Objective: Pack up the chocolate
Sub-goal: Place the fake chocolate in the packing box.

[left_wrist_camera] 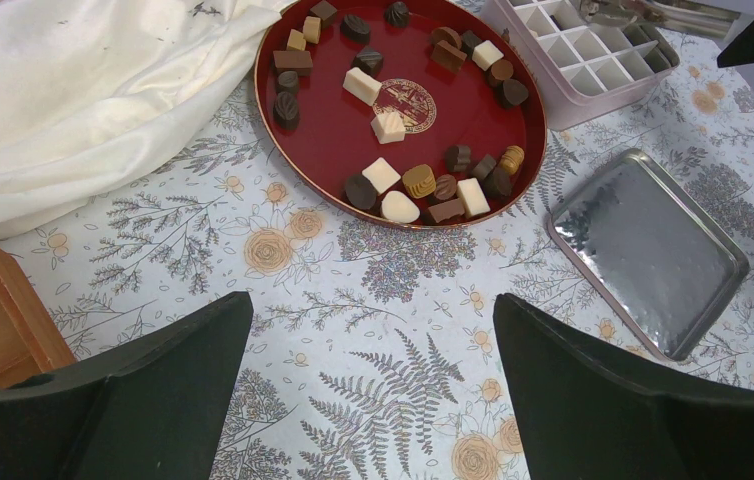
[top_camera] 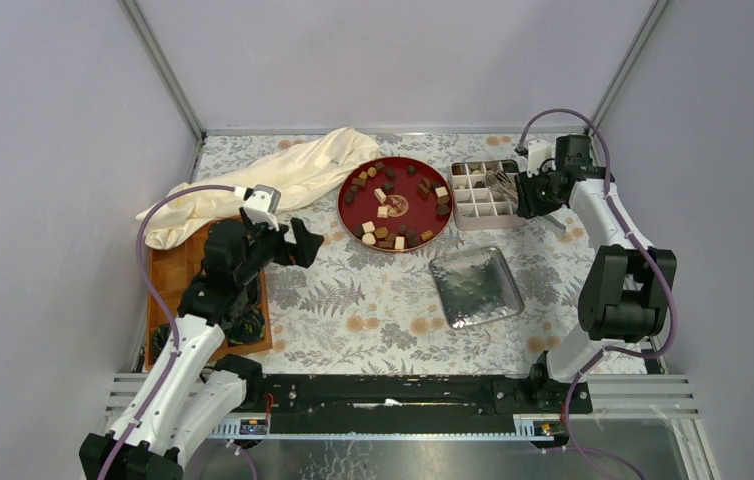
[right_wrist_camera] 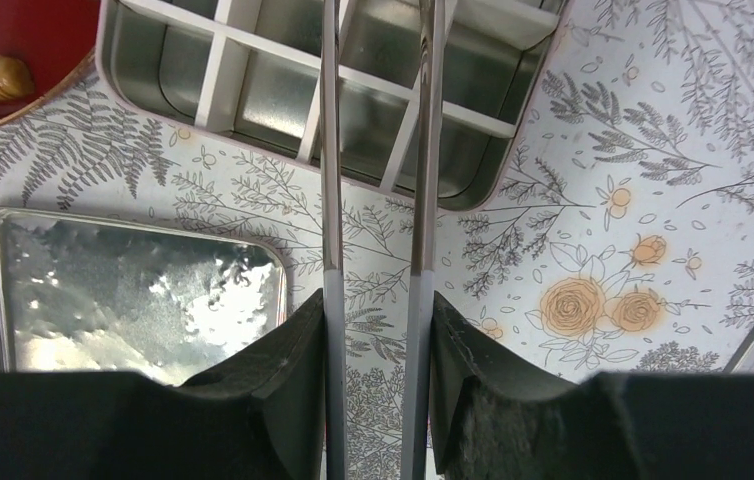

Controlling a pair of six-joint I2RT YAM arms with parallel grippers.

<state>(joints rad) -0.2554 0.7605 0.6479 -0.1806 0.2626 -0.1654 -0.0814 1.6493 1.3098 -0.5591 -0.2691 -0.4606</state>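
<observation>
Bright, soft, even light; faint shadows; mottled glare on the metal tray [top_camera: 476, 288]

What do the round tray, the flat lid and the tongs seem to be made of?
The tray: glossy red lacquer or plastic, judging by its even sheen. The lid: thin bright metal, mirror-like with rippled reflections. The tongs: polished metal, likely steel, two slim reflective blades.

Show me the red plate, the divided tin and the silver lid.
red plate [left_wrist_camera: 333, 140]: left wrist view, bare red floor left of the centre emblem.
divided tin [left_wrist_camera: 608, 98]: left wrist view, near outer wall.
silver lid [top_camera: 475, 288]: top view, middle of its flat face.
</observation>
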